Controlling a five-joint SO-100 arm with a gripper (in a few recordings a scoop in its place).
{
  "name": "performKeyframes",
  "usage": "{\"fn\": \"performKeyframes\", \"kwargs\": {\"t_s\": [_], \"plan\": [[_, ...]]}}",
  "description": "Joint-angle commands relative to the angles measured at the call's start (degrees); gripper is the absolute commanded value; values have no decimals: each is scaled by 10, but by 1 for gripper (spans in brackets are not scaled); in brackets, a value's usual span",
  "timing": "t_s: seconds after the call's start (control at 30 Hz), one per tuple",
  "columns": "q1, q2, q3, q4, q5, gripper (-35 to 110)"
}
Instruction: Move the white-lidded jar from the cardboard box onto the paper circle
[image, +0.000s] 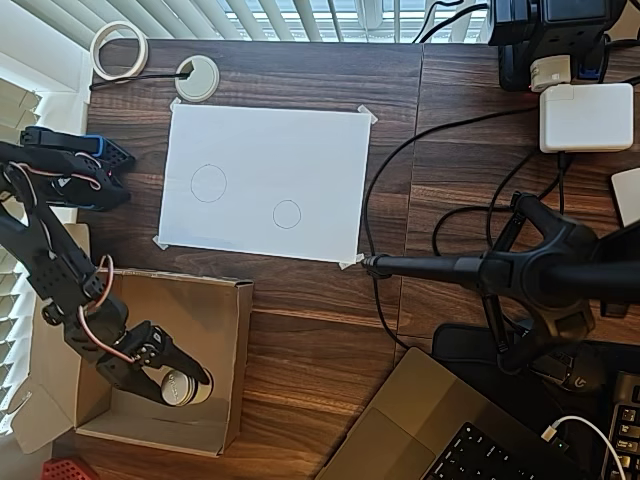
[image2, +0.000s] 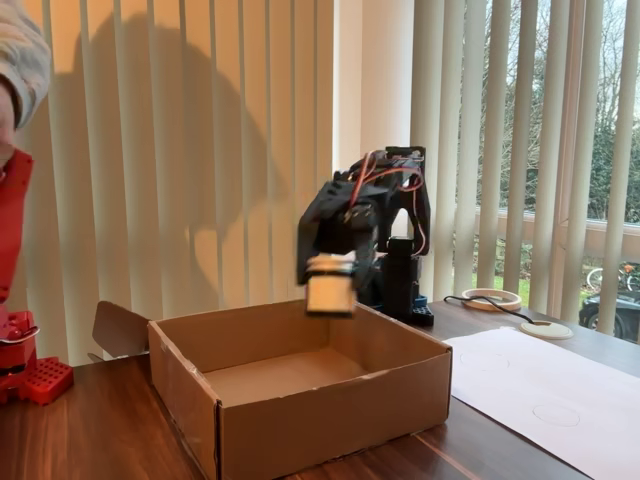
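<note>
Gripper (image2: 331, 285) fingers clamp the white-lidded jar (image2: 329, 288); in the fixed view we see it lifted above the cardboard box (image2: 300, 395). Overhead, we see the jar (image: 181, 387) inside the box outline; the paper circle (image: 287, 214) lies well apart.

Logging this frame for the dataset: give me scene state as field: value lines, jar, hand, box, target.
jar: white-lidded jar held up above the cardboard box floor, clear of its rim in the fixed view
hand: hand shut on the jar, over the box interior in the overhead view
box: open, flaps out, nothing else seen inside
target: paper circle bare, on the white paper sheet
task state: jar lifted, not yet placed
</note>
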Motion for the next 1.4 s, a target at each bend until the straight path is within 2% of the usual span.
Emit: {"fn": "performKeyframes", "kwargs": {"t_s": [0.0,0.33,0.63,1.07,1.37], "plan": [[-69,166,17,-28,9,3],[-291,292,200,-44,-9,3],[-315,256,346,-42,-65,3],[-368,-18,172,-72,-33,2],[-380,-82,135,-120,-40,2]]}}
